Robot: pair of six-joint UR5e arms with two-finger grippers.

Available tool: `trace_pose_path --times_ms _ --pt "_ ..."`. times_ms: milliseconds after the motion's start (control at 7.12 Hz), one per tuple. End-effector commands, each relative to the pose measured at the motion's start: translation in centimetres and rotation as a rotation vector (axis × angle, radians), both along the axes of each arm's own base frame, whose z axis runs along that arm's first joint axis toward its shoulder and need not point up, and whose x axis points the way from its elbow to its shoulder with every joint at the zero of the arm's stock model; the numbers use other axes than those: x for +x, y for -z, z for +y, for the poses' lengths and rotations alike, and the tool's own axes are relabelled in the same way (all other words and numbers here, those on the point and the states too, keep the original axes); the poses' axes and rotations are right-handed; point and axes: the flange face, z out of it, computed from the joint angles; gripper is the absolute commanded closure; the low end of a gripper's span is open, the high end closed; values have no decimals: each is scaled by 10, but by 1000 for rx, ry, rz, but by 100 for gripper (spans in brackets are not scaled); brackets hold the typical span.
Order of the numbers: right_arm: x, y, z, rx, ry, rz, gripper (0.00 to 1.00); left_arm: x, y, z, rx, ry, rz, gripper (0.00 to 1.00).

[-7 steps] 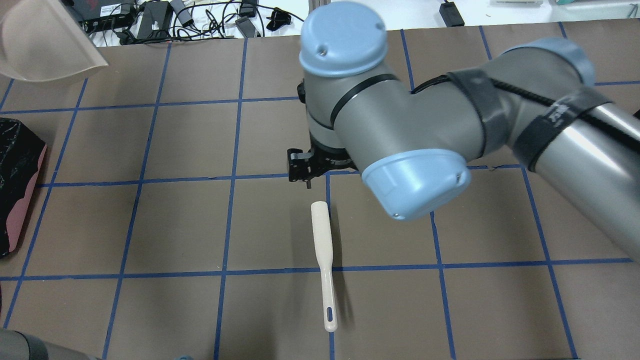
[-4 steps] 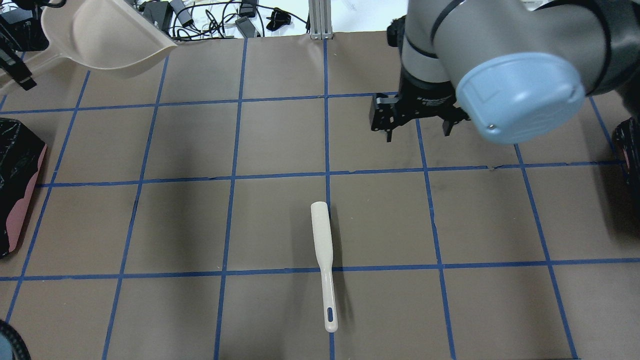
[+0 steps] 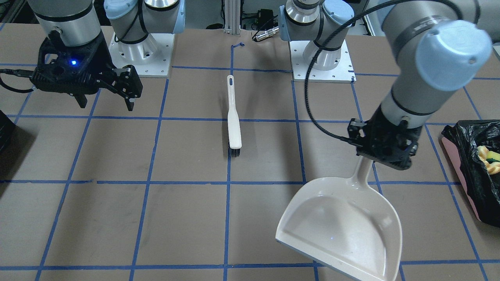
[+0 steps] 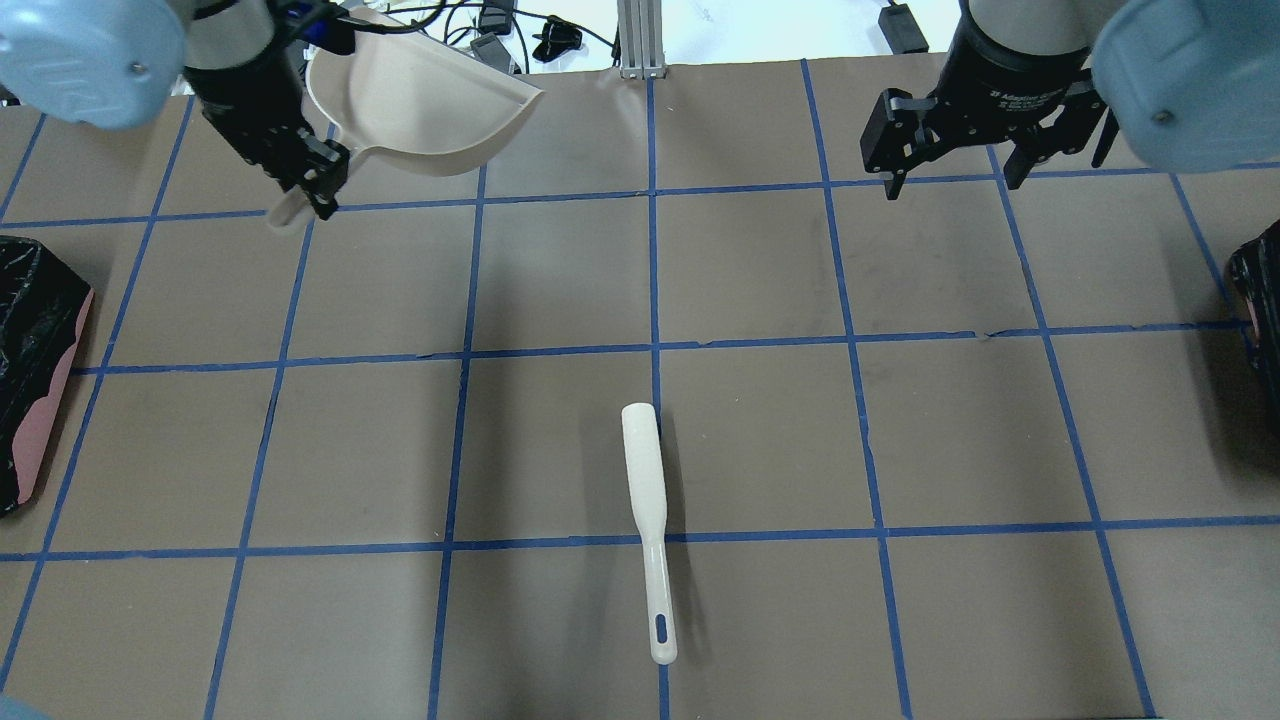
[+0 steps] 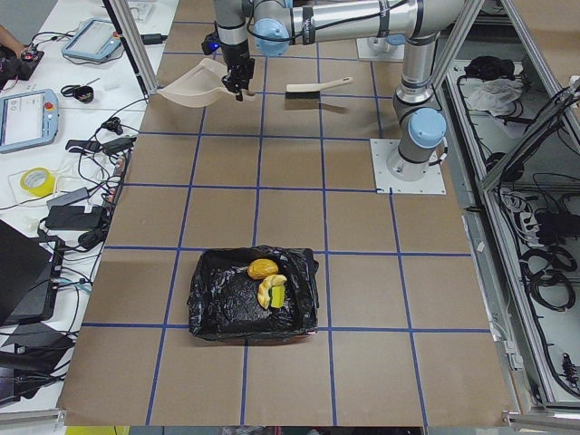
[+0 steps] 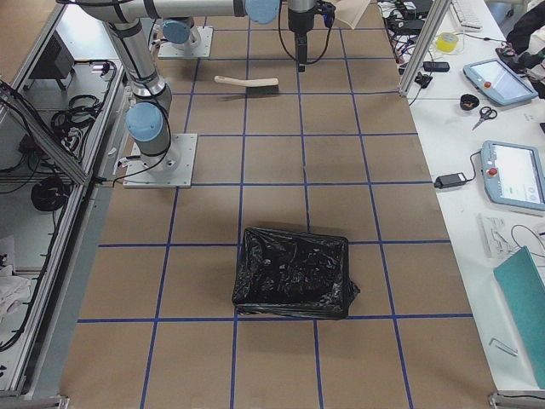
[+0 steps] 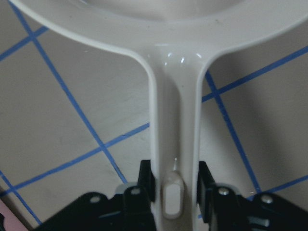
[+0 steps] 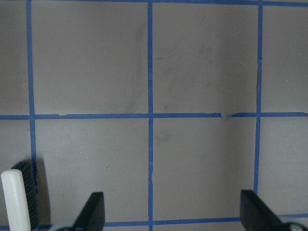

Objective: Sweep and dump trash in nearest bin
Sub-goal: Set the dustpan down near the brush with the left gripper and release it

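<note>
The beige plastic dustpan hangs above the table, its handle pinched by the left gripper. I would level it before lowering, clear of the white brush. Beyond, the right gripper gapes, empty. The trash lies in the pink-sided, black-bagged bin, whose mouth faces upward and whose long axis seemingly runs from robot to operators.

2 silver-grey tube arms, left arm & right arm, pale blue round joint caps w/ tiny screws, thin black cable looping off the left one, matte black left gripper & right gripper, blue LED on right wrist, white square bolted base plates
</note>
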Motion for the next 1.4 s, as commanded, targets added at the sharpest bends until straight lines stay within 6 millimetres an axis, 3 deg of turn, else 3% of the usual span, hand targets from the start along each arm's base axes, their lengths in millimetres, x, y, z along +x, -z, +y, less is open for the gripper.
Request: trace_pose_path --times_ms 0,140,421,702,983,1264 --pt "19 16 5 32 -26 -130 0 -73 37 14 16 -102 46 100" --pt "21 27 6 52 -34 -158 0 -109 53 21 36 -146 68 100" --pt "20 29 7 63 -30 -141 0 -150 84 24 82 -141 97 100" --pt "19 30 8 69 -31 -139 0 -175 110 22 102 -202 126 100" --pt "19 30 8 69 -33 -139 0 -206 137 32 140 -246 93 100" --pt "19 32 7 72 -36 -137 0 -224 163 43 116 -238 100 100"
